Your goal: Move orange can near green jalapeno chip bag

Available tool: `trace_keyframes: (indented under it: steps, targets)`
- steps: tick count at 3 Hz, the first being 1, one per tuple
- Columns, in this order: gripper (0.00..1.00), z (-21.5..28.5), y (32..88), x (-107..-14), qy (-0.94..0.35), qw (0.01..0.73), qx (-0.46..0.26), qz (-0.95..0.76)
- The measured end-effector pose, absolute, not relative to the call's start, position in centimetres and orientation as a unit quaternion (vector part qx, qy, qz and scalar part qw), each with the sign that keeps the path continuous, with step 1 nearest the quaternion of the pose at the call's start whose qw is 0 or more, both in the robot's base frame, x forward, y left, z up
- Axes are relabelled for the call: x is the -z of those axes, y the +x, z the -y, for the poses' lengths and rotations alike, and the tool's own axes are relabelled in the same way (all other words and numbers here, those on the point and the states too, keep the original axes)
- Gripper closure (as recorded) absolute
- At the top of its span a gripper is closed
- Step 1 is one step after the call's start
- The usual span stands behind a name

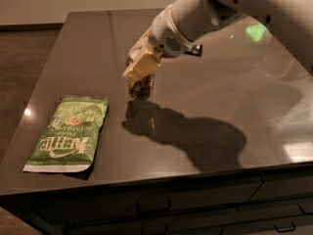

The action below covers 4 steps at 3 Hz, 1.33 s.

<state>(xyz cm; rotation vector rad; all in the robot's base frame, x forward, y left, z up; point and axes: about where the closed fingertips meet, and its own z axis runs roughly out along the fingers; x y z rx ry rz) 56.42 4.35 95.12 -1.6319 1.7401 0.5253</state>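
The orange can (141, 86) hangs upright in my gripper (141, 65), a little above the dark table top (205, 97). Its upper part is hidden behind the cream fingers (142, 65); only the lower body with dark cursive lettering shows. The gripper is shut on the can. The green jalapeno chip bag (68, 132) lies flat near the table's front left, to the lower left of the can, with white lettering upside down to me. A gap of bare table separates can and bag.
A small flat black object (194, 50) lies on the table behind the arm. The table's front edge (156, 181) runs above drawers with handles. The left edge drops to a brown floor (19, 72). The arm casts a large shadow at centre.
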Motion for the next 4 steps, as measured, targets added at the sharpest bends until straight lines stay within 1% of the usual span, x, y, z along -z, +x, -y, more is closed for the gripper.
trace_keyframes:
  steps: [1, 2, 4]
  targets:
    - [1.0, -7.7, 55.0, -94.5, -0.66, 0.333, -0.212, -0.638]
    - [0.84, -9.7, 54.2, -93.7, -0.681, 0.321, -0.213, -0.623]
    - [0.36, -9.0, 54.7, -91.6, -0.68, 0.292, -0.206, -0.64]
